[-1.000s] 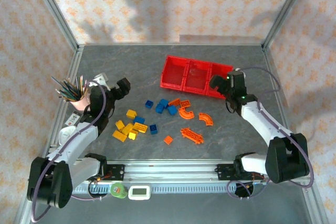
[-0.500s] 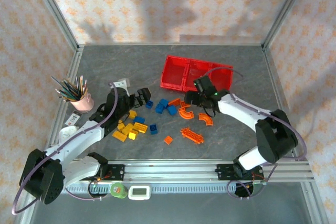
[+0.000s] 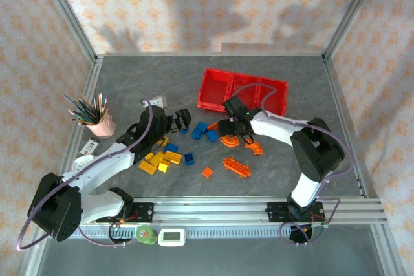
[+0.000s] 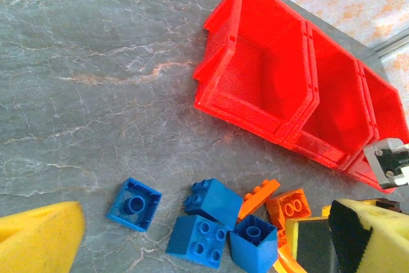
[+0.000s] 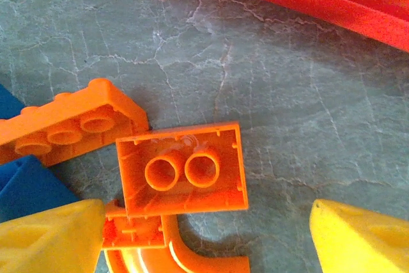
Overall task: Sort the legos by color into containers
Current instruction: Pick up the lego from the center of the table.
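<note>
Near: yellow legos (image 3: 158, 158) and an orange plate (image 3: 236, 167) lie loose on the surface (image 3: 129, 88) | Mid: left pincer (image 4: 198, 238) gapes over blue bricks (image 4: 214, 222); right pincer (image 5: 206, 231) wide, straddling an upturned orange brick (image 5: 182, 177) without gripping it | Far: containers (image 3: 231, 93) look empty, so all sorting is left | Room: bare surface left of containers; pencil cup (image 3: 98, 124) hugs the left rail (image 3: 81, 117).
</note>
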